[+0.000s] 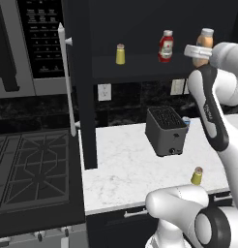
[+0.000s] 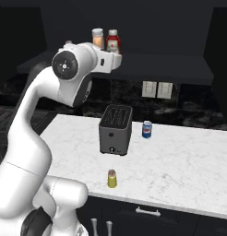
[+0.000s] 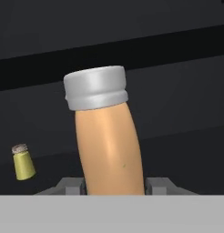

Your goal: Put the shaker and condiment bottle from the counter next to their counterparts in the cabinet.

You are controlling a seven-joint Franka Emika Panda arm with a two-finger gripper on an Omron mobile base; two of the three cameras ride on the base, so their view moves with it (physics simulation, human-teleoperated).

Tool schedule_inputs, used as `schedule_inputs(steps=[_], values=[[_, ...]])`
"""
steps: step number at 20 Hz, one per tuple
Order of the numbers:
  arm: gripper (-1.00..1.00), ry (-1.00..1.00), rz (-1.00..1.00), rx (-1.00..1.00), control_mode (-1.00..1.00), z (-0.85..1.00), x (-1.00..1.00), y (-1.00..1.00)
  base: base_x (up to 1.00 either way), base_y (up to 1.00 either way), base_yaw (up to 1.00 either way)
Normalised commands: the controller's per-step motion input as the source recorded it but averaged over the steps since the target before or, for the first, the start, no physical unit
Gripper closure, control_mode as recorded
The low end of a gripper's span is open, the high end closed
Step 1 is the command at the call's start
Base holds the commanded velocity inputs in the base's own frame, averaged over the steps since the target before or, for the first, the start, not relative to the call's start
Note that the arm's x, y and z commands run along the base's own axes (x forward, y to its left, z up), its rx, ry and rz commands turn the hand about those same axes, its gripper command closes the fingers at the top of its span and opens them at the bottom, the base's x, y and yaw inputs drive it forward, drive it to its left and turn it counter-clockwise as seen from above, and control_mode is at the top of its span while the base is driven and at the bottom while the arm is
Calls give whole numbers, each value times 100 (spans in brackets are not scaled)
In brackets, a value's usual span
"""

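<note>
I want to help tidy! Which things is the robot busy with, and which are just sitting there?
Job: orange-tan squeeze bottle held in the fingers; yellow brown-capped shaker; grey-capped yellow shaker; red ketchup bottle; dark cabinet.
Lying about: dark grey toaster; blue can.

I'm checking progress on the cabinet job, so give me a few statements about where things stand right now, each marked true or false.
1. The pincer grips the condiment bottle. True.
2. The condiment bottle is up at the cabinet shelf, near the ketchup bottle. True.
3. The shaker with the pinkish-brown cap already stands in the cabinet. False: it is on the counter, near the front edge.
4. The toaster lies tipped on its side. False: it stands upright.
5. A blue can stands beside the toaster. True.
</note>
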Motion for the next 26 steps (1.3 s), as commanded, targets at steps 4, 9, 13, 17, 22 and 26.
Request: schedule_inputs(steps=[4, 9, 13, 17, 22, 26], values=[[100, 0, 0, -2, -100, -4, 3, 0, 0, 0, 0], [100, 0, 0, -3, -100, -13, 7, -2, 0, 0, 0], [100, 0, 0, -1, -100, -11, 20, -14, 0, 0, 0], [100, 0, 0, 0, -100, -13, 27, -24, 0, 0, 0], [100, 1, 0, -1, -100, -15, 29, -15, 0, 0, 0], [100, 1, 2, -1, -100, -17, 31, -13, 0, 0, 0]])
